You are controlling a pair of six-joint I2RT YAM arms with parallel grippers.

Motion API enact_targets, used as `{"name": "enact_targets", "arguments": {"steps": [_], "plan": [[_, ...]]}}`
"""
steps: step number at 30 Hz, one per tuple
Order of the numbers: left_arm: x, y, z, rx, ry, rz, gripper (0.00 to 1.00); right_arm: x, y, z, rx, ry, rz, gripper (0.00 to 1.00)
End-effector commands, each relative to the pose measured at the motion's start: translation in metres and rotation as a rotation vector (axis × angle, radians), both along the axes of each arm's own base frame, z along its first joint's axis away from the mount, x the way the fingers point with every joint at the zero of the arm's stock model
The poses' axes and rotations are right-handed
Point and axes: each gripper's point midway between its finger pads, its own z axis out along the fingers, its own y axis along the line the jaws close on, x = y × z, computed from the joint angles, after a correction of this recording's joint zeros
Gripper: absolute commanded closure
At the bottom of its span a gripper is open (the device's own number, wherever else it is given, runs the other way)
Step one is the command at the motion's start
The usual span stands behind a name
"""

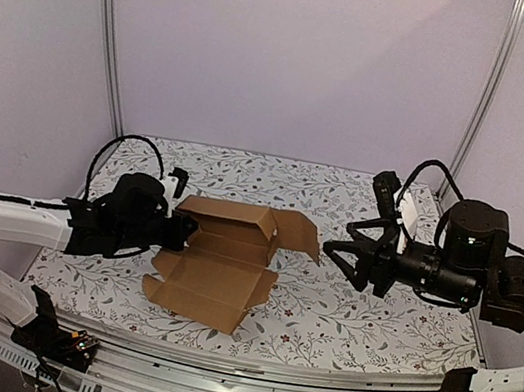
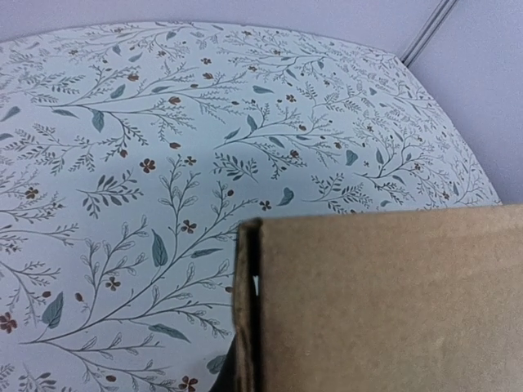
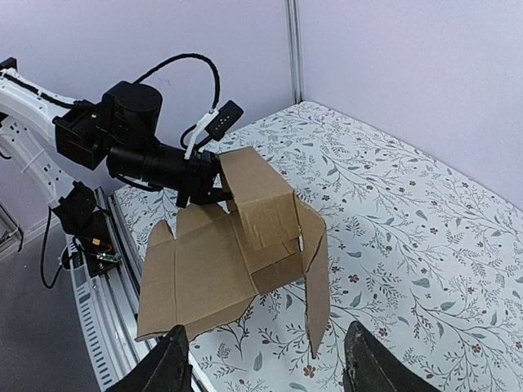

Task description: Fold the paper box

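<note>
The half-folded paper box [image 1: 219, 265] lies left of centre on the desk [image 1: 351, 324], its left wall pinched in the closed left hand [image 1: 182, 233]. The right hand [image 1: 344, 259] gapes empty to its right, so the raised right flap may flop flat

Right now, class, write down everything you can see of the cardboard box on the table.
The box is plain brown cardboard, half folded: a flat panel with notched tabs lies on the flowered table toward the near edge, while the far walls and a side flap stand up, some tilted. The left hand is shut on its left wall; the right hand is open and apart from it.
</note>
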Motion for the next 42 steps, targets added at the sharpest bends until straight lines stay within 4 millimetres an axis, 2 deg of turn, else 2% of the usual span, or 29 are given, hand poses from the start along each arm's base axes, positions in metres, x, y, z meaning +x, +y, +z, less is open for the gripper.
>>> {"name": "enact_targets", "arguments": {"steps": [1, 5, 8, 15, 19, 28, 42], "plan": [[0.001, -0.004, 0.022, -0.003, -0.059, -0.046, 1.00, 0.007, -0.015, -0.008, -0.141, -0.066, -0.042, 0.33], [-0.005, -0.013, 0.029, -0.026, -0.081, -0.111, 1.00, 0.011, -0.017, -0.018, -0.217, -0.079, -0.033, 0.32], [-0.010, -0.019, 0.035, -0.053, -0.101, -0.163, 1.00, 0.011, -0.014, -0.026, -0.241, -0.054, 0.001, 0.35], [-0.017, -0.030, 0.041, -0.075, -0.120, -0.240, 1.00, 0.006, 0.004, -0.037, -0.269, -0.005, 0.086, 0.44], [-0.018, -0.032, 0.043, -0.083, -0.121, -0.252, 1.00, 0.006, 0.016, -0.042, -0.277, 0.011, 0.116, 0.45], [-0.018, -0.031, 0.041, -0.078, -0.120, -0.248, 1.00, -0.002, 0.040, -0.038, -0.233, 0.037, 0.206, 0.47], [-0.015, -0.020, 0.042, -0.046, -0.134, -0.198, 1.00, 0.011, 0.065, -0.035, -0.211, 0.045, 0.189, 0.48]]}}
